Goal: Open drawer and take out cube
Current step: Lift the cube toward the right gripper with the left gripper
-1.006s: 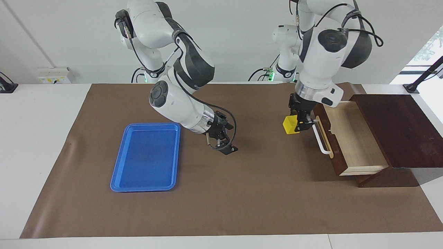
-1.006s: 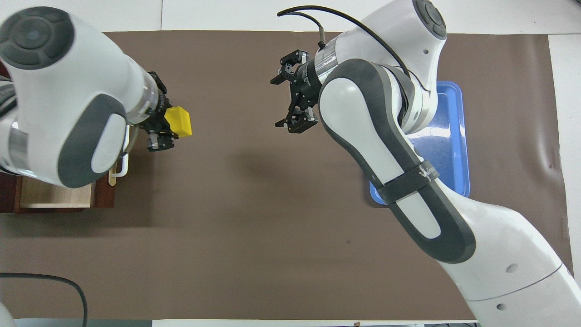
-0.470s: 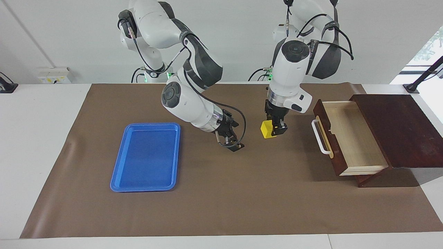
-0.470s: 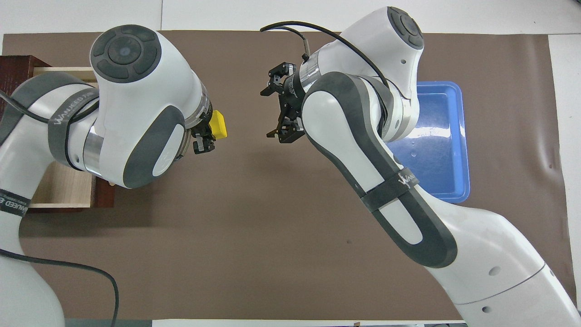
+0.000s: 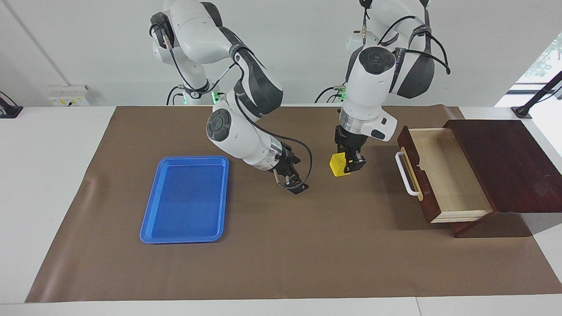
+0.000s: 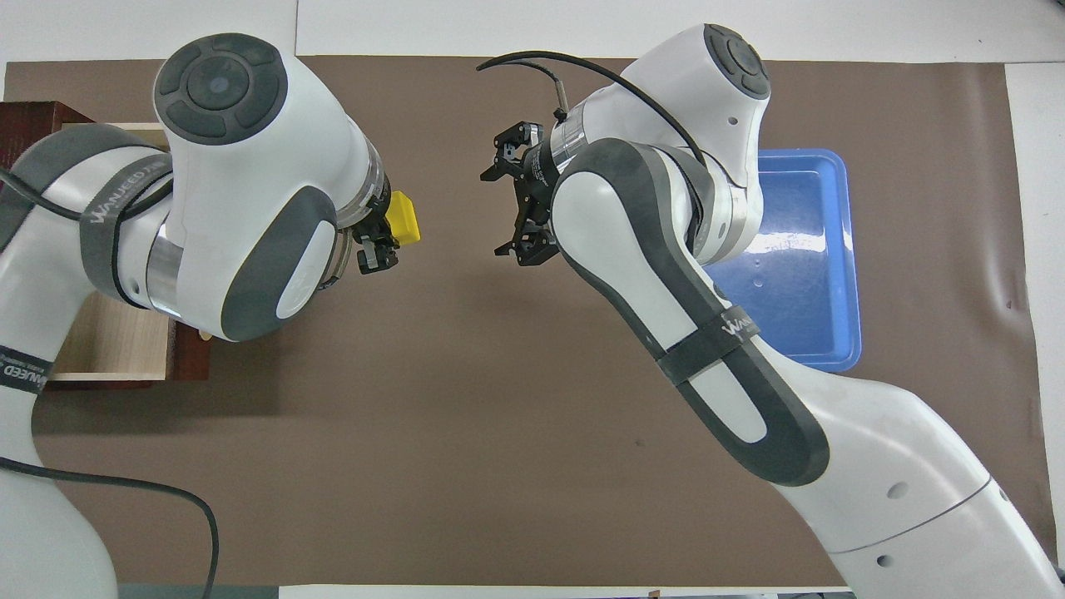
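Observation:
The small yellow cube hangs over the brown mat, held by my left gripper, which is shut on it. The dark wooden drawer stands pulled out of its box at the left arm's end of the table; its pale inside shows nothing in it, and its white bar handle faces the middle. My right gripper hovers open over the mat's middle, a short way from the cube, with nothing between its fingers.
A flat blue tray lies on the mat toward the right arm's end, partly covered by the right arm in the overhead view. The dark wooden box stands at the mat's edge. A brown mat covers the table.
My left gripper has carried the cube away from the drawer front toward the table's middle, then nearly stopped. The right gripper has shifted slightly toward the cube.

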Robot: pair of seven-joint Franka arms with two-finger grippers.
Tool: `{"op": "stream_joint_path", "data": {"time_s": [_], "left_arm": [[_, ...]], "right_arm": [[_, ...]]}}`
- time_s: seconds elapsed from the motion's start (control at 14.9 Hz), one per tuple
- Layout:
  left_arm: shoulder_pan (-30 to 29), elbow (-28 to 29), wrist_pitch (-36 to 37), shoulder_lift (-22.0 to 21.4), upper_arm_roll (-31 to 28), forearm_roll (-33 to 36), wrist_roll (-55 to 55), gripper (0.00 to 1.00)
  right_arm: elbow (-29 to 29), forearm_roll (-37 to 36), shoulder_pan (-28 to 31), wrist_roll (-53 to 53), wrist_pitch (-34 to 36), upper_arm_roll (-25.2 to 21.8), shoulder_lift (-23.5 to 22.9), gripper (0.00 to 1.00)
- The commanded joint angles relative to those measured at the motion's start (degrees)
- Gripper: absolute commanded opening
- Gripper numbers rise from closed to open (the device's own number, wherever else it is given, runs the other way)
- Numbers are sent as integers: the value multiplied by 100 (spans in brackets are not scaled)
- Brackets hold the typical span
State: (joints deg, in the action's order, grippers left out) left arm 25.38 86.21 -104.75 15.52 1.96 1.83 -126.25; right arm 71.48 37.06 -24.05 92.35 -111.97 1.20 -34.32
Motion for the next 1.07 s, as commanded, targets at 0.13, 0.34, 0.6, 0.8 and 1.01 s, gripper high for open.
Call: {"op": "stream_joint_path", "data": {"time_s": [0.13,0.34,0.6,0.8,1.01], "left_arm": [[90,-157,226,100,-91,-69,-146,1],[99,-157,235,109,-82,-69,-146,1],[108,-157,236,109,-82,-78,-146,1],[108,-157,227,109,-82,-78,-146,1],[108,-157,227,109,-82,-78,-146,1]], "right_arm": [[121,39,-126,-148,-167,29,128,100],[95,47,-241,-69,-159,29,119,97],[-116,4,-346,124,-158,3,-4,95],[-274,3,-364,169,-167,-6,-110,95],[-406,-5,-408,274,-167,-15,-189,95]]}}
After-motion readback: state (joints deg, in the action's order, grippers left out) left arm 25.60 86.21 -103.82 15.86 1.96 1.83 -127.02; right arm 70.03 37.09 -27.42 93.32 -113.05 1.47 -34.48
